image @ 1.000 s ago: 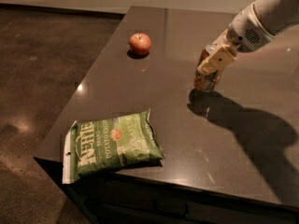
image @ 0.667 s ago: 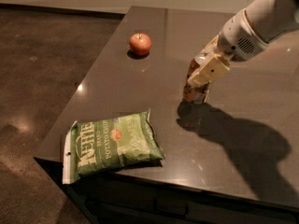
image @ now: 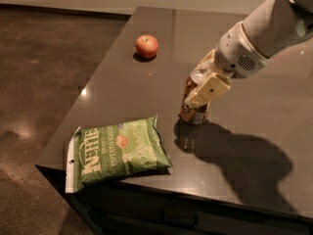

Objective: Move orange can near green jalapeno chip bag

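Observation:
The orange can [image: 193, 112] stands upright at the middle of the dark table, a short way to the right of the green jalapeno chip bag [image: 115, 150]. The bag lies flat near the table's front left corner, its white "Kettle" lettering facing up. My gripper [image: 201, 89] comes in from the upper right and is opening around the orange can, one cream finger [image: 210, 89] across its front. The can's base is at or just above the tabletop; I cannot tell which.
A red-orange apple [image: 146, 46] sits at the back left of the table [image: 122, 87]. The table's left and front edges drop to a brown floor. My white arm [image: 264, 38] reaches in from the upper right corner and casts a large shadow at the front right.
My gripper has carried the orange can toward the front left, closer to the chip bag. The bag and the apple have not moved.

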